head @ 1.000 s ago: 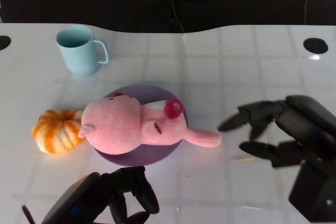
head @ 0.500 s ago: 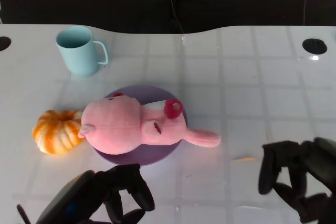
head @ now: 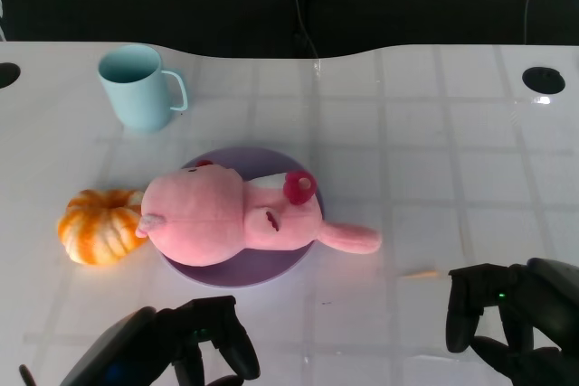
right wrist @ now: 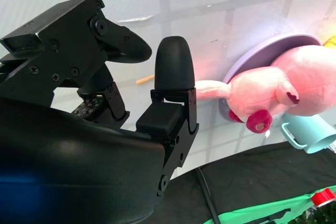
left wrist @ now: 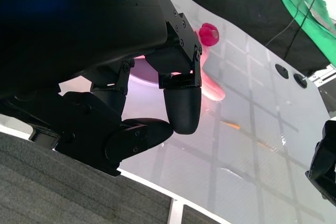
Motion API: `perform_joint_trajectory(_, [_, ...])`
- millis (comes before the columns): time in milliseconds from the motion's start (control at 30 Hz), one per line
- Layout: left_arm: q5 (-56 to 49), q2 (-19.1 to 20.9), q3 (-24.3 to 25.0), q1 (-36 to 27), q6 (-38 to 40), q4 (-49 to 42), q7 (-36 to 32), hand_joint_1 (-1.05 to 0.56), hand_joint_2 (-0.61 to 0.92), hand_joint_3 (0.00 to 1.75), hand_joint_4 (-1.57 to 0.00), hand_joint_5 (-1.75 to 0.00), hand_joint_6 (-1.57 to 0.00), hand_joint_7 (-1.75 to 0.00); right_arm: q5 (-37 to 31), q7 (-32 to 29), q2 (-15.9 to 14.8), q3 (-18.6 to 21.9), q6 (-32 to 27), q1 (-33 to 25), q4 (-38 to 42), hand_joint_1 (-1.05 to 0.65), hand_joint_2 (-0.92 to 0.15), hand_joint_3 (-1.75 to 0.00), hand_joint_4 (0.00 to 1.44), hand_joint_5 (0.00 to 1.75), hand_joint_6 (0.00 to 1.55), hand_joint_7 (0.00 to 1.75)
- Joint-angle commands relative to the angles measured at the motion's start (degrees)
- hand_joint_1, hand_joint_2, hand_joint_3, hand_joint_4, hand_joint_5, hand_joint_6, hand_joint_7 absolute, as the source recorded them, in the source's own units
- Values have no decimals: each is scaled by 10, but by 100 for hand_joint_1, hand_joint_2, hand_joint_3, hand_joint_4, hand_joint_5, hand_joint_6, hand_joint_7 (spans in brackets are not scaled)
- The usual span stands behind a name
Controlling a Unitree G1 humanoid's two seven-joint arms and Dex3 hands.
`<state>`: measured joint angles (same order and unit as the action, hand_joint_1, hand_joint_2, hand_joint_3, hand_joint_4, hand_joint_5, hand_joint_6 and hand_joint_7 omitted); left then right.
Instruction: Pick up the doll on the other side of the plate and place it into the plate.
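The doll [head: 231, 219] lies across the plate [head: 271, 268], one limb overhanging at 3 o'clock. Both hands, left [head: 204, 345] and right [head: 507, 318], hold nothing, fingers curled. A stray brush might drag it off.

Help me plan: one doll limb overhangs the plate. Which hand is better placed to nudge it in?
Probably the right hand: the doll has its limb over the plate edge on that side, while the left hand sits below the plate.
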<state>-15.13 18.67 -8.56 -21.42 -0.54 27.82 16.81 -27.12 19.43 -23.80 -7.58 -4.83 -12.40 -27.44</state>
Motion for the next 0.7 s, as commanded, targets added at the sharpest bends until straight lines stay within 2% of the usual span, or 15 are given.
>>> perform_joint_trajectory(33, [0,8,2,-1,-1,4,4,-27,75,66,-58,-170,-65,-128,-5,-9,-8,2,14,3,13,-4,-47,-102,86,174,82,130])
perform_joint_trajectory(167, [-1,8,3,1,-6,-2,0,-26,77,63,-57,-172,-65,-129,-4,-10,-4,1,18,8,23,-4,-47,-103,85,175,81,132])
perform_joint_trajectory(367, [2,9,9,3,-13,-15,-1,-25,75,66,-60,-175,-64,-133,-7,-8,0,-10,16,18,30,-7,-51,-93,83,173,81,122])
perform_joint_trajectory(700, [6,13,17,6,-23,-29,1,-24,74,68,-62,-175,-64,-132,-17,-10,8,-19,5,24,30,-6,-53,-90,82,173,81,119])
